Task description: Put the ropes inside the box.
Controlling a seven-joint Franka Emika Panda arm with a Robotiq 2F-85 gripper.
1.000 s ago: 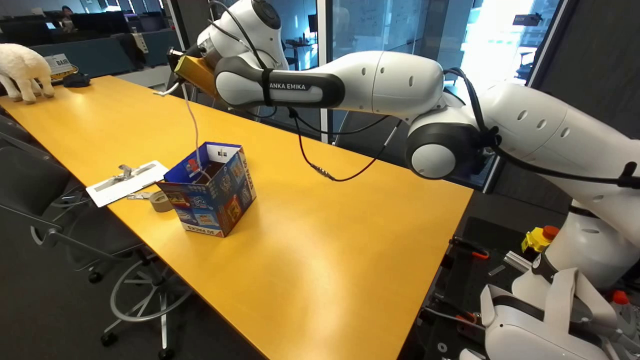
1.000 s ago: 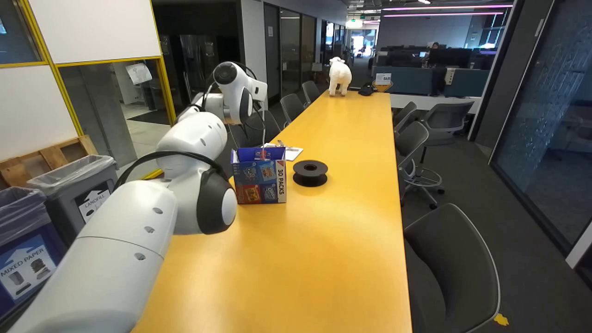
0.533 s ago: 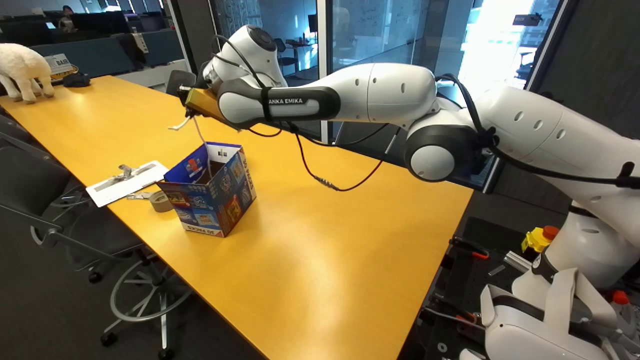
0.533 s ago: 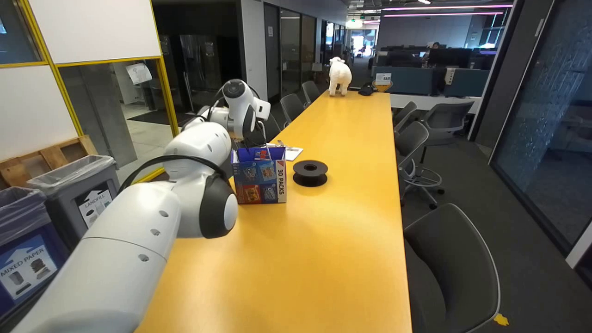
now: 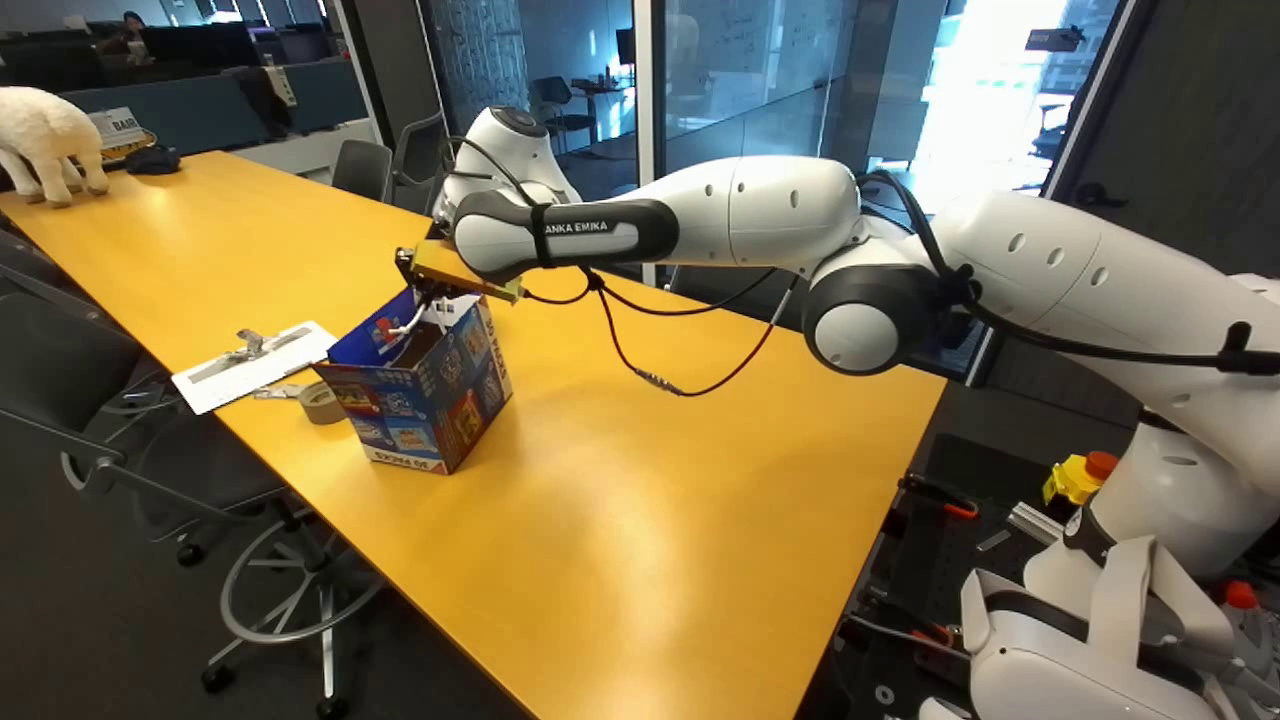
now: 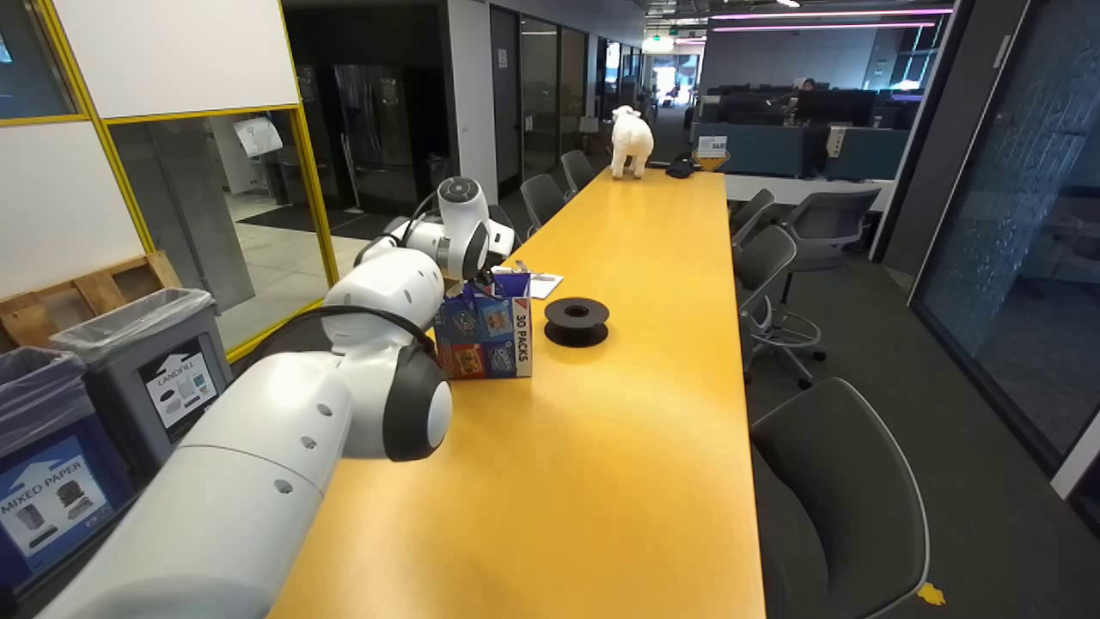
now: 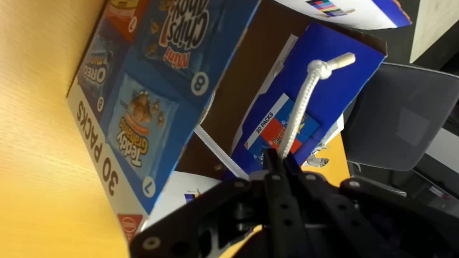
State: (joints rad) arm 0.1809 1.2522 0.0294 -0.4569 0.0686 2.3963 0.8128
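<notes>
The step in hand seems to be lowering the rest of the rope (image 7: 299, 105) into the box (image 7: 172, 118) and letting go. Taking the end effector (image 7: 282, 160) as the centre of the wrist view's clock, one run of rope slants between nine and ten o'clock, down into the box, while the knotted end (image 7: 319, 70) juts toward one o'clock, before the blue inner wall (image 7: 322, 96). Ease toward eleven o'clock, over the middle of the mouth, and sink until that end should fall inside. Keep off the white flap (image 7: 179, 193) between eight and nine o'clock; the cardboard is likely light and could slide or tip. Then a small parting of the jaws should do, with a straight lift after.

The end effector is narrow, its jaws drawn together and pinching the rope. In an exterior view it hangs at the box's twelve o'clock, above the table (image 5: 620, 520); whether its tips dip below the rim I cannot tell.
</notes>
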